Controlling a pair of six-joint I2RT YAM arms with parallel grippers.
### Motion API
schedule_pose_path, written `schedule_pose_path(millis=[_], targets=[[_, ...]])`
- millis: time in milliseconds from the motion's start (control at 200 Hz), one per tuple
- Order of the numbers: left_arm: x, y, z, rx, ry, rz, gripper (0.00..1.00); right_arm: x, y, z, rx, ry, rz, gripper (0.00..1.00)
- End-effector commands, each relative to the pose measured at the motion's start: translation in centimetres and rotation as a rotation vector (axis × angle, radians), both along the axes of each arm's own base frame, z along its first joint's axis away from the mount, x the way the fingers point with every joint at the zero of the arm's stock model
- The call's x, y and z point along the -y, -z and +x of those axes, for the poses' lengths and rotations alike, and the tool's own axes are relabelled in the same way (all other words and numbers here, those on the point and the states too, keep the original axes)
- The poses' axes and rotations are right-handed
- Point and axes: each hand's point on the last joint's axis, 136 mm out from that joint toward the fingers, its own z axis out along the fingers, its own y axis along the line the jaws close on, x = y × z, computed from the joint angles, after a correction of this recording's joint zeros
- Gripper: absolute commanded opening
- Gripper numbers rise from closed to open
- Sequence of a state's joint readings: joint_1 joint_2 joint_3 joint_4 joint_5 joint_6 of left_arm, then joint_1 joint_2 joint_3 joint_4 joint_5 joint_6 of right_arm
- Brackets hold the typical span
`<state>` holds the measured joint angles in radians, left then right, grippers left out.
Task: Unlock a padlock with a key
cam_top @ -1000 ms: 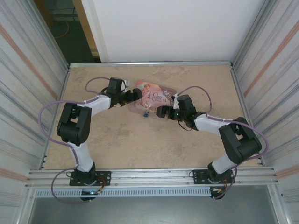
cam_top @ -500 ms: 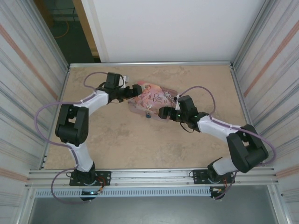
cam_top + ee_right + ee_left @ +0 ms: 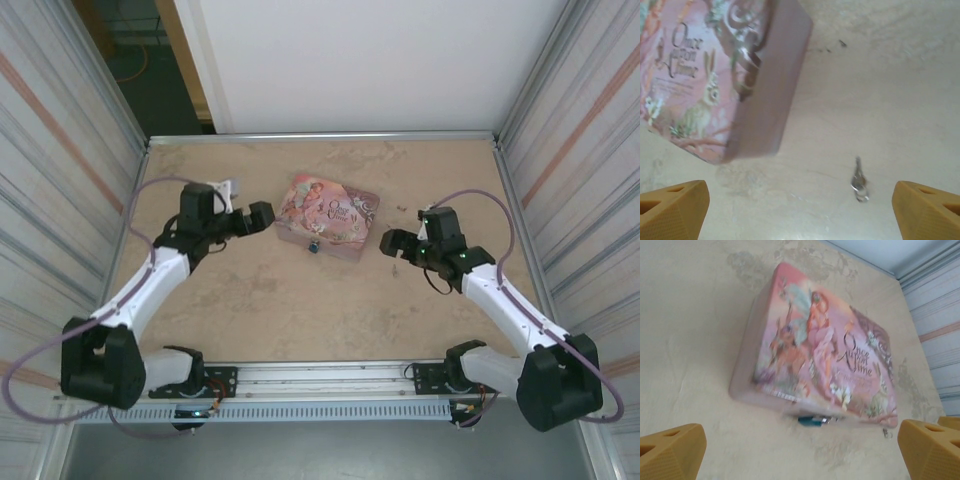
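Observation:
The padlock (image 3: 314,245) is a tiny blue body with a silvery shackle, hanging at the front edge of the pink tin (image 3: 330,214); it also shows in the left wrist view (image 3: 811,421). The key (image 3: 858,180) is a thin dark sliver with a small ring, flat on the table right of the tin's corner, and a faint speck in the left wrist view (image 3: 886,432). My left gripper (image 3: 257,218) stands open left of the tin, its jaws (image 3: 800,460) holding nothing. My right gripper (image 3: 392,242) stands open right of the tin, its jaws (image 3: 800,215) wide with the key ahead of them.
The tin lies closed, slightly turned, in the middle back of the beige table (image 3: 300,310). Pale striped walls (image 3: 60,200) close in the left and right sides, and a metal rail (image 3: 320,375) runs along the near edge.
Both grippers have drawn back from the tin, the left one to the left and the right one to the right. The tin and padlock stay in place.

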<state>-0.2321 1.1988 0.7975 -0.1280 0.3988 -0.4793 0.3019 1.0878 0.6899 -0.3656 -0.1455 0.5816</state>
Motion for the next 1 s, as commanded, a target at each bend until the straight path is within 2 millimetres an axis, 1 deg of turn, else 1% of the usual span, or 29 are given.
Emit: schedule_pose_path(millis=[0,15,65,180,271,336,441,746,997], targets=[[-0.5,2.1,-2.8,-0.046,-0.015,-0.010,0.99,1.1,2.7,-3.2,-0.161,-0.002,0.021,0.86],[-0.6,2.3,-3.1,-0.052,-0.015,-0.012,0.99,1.2,2.9,-3.3,-0.171,0.002,0.027,0.85],[-0.8,3.6,-4.5,-0.087,-0.023,-0.017,0.98,1.2,3.5,-3.7,-0.203,0.005,0.054,0.81],[-1.2,6.0,-7.2,-0.141,-0.047,-0.065,0.98,0.7,4.7,-4.0,-0.256,-0.005,0.091,0.72],[-1.3,7.4,-8.6,-0.169,-0.061,-0.098,0.98,0.6,5.6,-3.8,-0.286,-0.005,0.094,0.64],[-1.4,7.8,-9.2,-0.179,-0.066,-0.107,0.98,0.3,6.0,-3.5,-0.296,-0.005,0.106,0.60],[-1.4,8.4,-9.7,-0.192,-0.066,-0.113,0.98,0.2,6.5,-2.9,-0.309,0.001,0.107,0.55],[-1.1,9.6,-10.0,-0.224,-0.067,-0.116,0.98,-0.1,8.0,-1.4,-0.331,0.020,0.114,0.42],[-1.2,9.5,-10.0,-0.220,-0.072,-0.112,0.98,-0.1,8.8,-0.8,-0.338,0.033,0.107,0.35]])
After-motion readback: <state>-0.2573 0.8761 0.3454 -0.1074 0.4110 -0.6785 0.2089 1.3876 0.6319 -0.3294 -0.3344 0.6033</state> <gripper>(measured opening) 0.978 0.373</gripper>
